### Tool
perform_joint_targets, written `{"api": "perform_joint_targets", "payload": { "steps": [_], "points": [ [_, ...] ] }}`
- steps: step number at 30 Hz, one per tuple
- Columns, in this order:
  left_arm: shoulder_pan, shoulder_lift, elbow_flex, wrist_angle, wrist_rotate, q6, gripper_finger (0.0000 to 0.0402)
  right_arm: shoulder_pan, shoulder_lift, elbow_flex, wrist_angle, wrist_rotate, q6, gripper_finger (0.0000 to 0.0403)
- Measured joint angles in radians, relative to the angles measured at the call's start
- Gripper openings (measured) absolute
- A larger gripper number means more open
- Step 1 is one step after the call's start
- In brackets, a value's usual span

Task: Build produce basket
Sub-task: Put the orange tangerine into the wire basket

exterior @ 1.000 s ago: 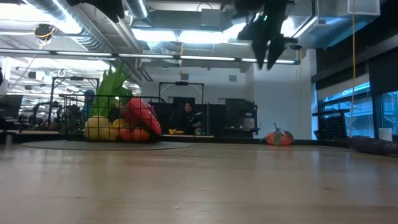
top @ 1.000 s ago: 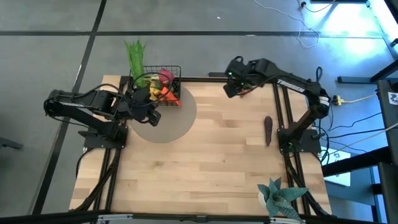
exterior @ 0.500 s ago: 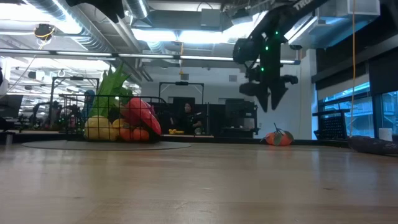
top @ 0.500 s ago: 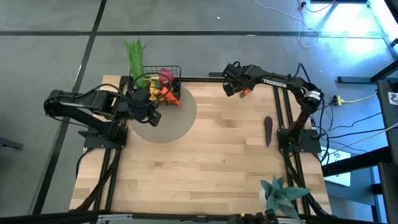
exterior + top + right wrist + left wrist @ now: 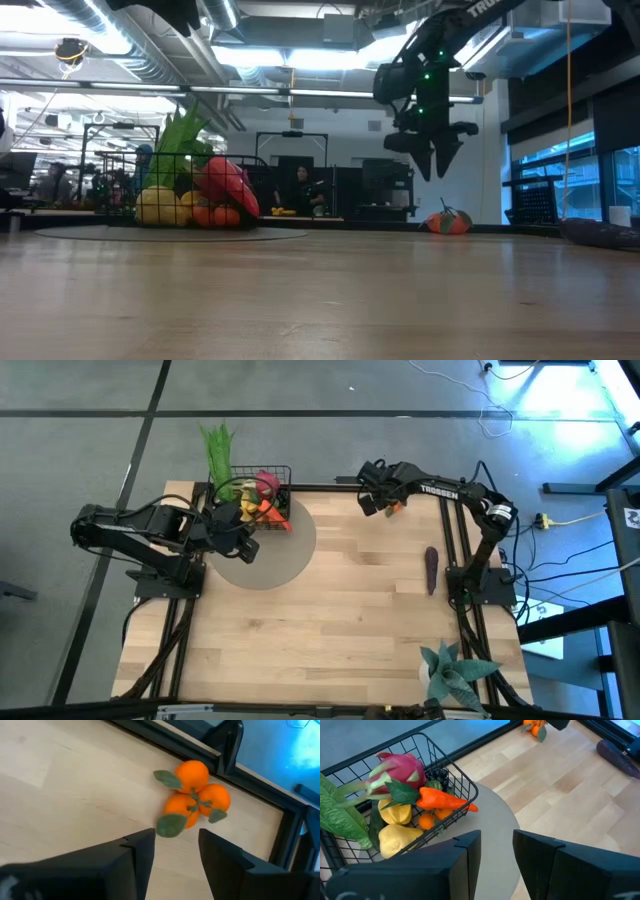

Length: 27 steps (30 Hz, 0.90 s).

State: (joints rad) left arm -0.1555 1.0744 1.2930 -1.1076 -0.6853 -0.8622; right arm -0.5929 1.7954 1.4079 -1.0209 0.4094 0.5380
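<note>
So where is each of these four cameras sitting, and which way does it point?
High view: above the table, looking straight down; both arms show, left gripper by the basket, right gripper over the tangerines.
Low view: at tabletop height, looking level across; right gripper hangs in from above.
Left wrist view: on the left arm, past its open fingers at the basket.
Right wrist view: past open fingers, down at the tangerines.
Shared: high and right wrist views both show the tangerines.

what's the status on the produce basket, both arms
Right gripper open, hovering above the tangerines at the table's far edge. Left gripper open, empty, beside the basket. Eggplant not yet loaded. Nothing in the way.
</note>
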Motion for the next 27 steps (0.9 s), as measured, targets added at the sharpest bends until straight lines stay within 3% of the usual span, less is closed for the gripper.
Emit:
{"api": "perform_joint_targets", "payload": {
  "steps": [4,13,24,27],
  "points": [
    [0.000,0.000,0.000,-0.001,0.000,0.007,0.0101,0.008,0.000,0.005,-0.003,0.019,0.059,0.0155],
    [0.000,0.000,0.000,-0.006,0.000,0.008,0.0101,0.046,0.000,0.005,-0.002,-0.053,0.117,0.0155],
    [0.000,0.000,0.000,-0.007,-0.001,0.008,0.0101,0.113,0.000,-0.066,-0.022,0.024,0.217,0.0155],
    [0.000,0.000,0.000,-0.007,-0.001,0.008,0.0101,0.114,0.000,-0.128,0.010,0.129,0.217,0.0155]
  ]
}}
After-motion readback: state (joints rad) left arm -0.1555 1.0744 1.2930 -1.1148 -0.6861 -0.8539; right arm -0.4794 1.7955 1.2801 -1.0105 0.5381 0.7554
